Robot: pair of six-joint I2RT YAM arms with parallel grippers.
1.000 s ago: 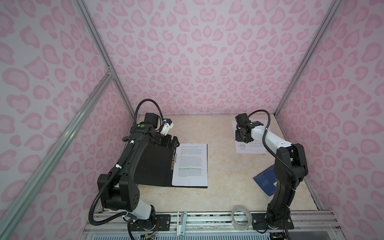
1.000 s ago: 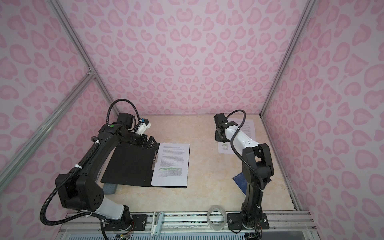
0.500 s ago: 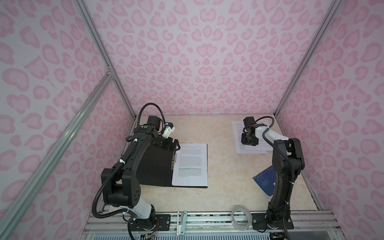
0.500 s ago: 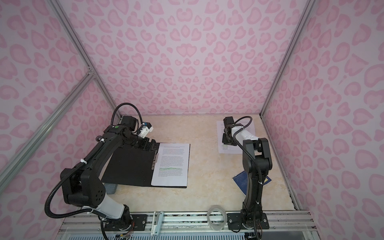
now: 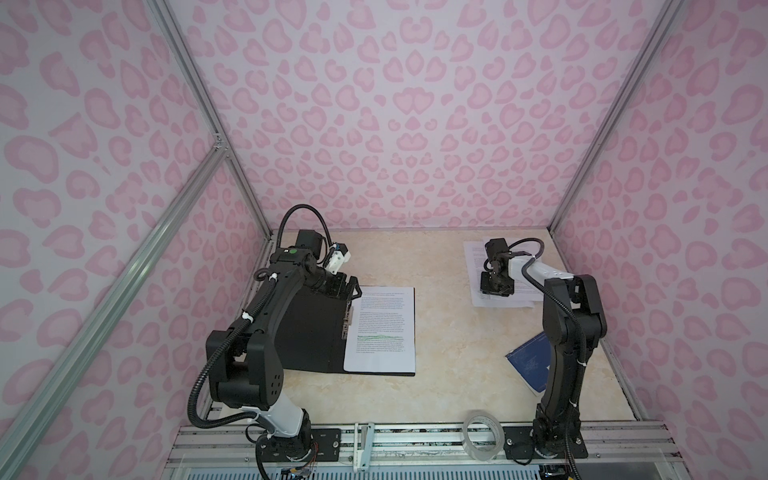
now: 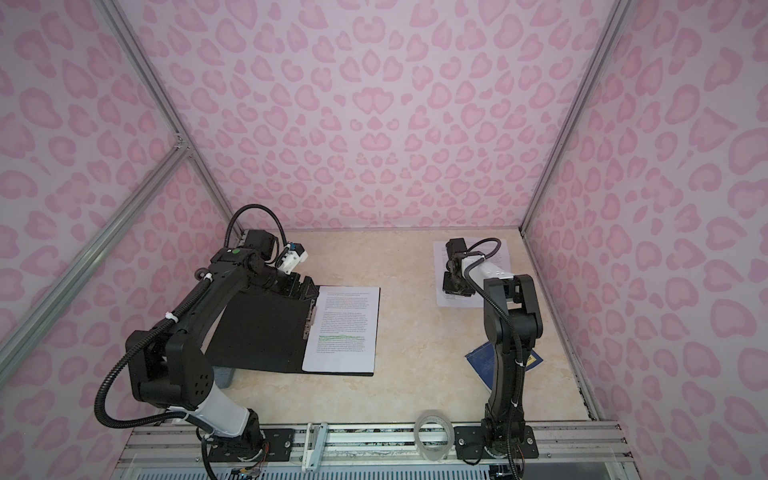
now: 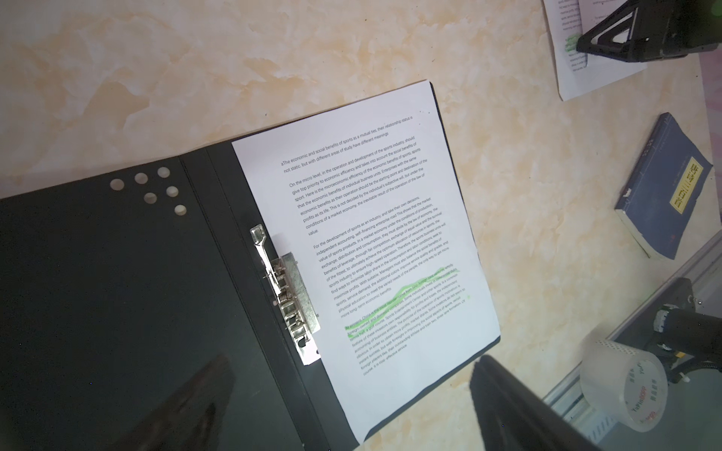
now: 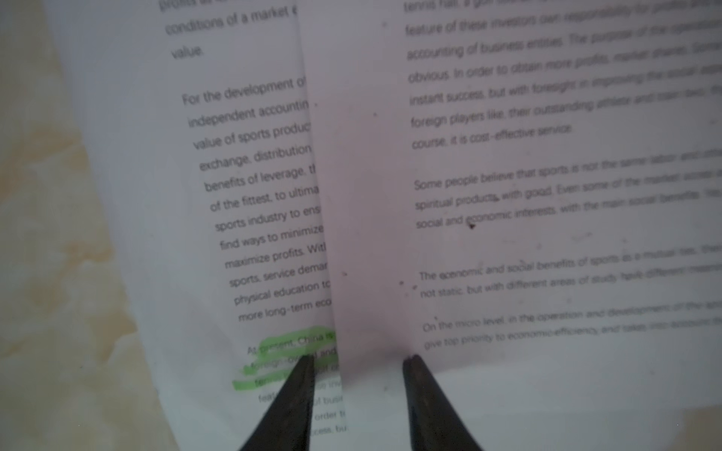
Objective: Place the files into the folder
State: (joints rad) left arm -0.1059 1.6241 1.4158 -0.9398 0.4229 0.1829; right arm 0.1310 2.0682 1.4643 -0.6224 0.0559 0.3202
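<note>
I see bare tabletop (image 5: 449,324) between open folder (image 5: 320,340) and loose sheets (image 5: 473,262); blue booklet (image 5: 525,361) and tape roll (image 7: 625,386) clutter the near right.

table (image 7: 156,78): smooth, beige marble-look, low sheen
folder (image 7: 117,293): black plastic inside, matt, faint reflections
clip (image 7: 289,296): bright metal, shiny
files (image 7: 390,242): plain white paper, matt, green highlighter streaks
booklet (image 7: 660,187): dark blue paper cover, matt, scuffed edges; yellow label
tape roll (image 7: 625,386): clear plastic, glossy, cloudy
walls (image 5: 415,104): pink print, matt, cloth or film, can't tell
frame rails (image 5: 137,262): bare metal, satin
</note>
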